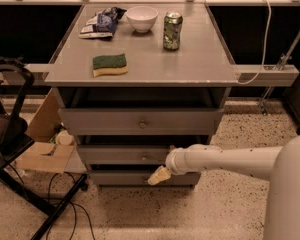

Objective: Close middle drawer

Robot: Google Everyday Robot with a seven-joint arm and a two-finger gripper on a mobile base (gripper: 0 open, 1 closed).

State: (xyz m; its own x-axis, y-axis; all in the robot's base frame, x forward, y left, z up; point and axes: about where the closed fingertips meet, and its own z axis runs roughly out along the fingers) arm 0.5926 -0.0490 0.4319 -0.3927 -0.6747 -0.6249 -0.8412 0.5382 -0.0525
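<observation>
**Gripper low at the drawer fronts, with the middle drawer to be pushed home**

Nearest us, the arm (pixel 230 160) reaches in from the right. Its gripper (pixel 158 176) is just below and right of the knob (pixel 144 158) of the middle drawer (pixel 115 155), over the bottom drawer (pixel 120 178). The gripper is released. The middle drawer sits between that bottom front and the top drawer (pixel 105 122), which juts out furthest. Beyond, the tabletop (pixel 190 59) carries a sponge (pixel 110 64), a can (pixel 173 31) and a bowl (pixel 142 18).

We judge two risks. A push from this low could slip under the middle front onto the wrong drawer. An off-centre push could skew the tray and jam it.
</observation>
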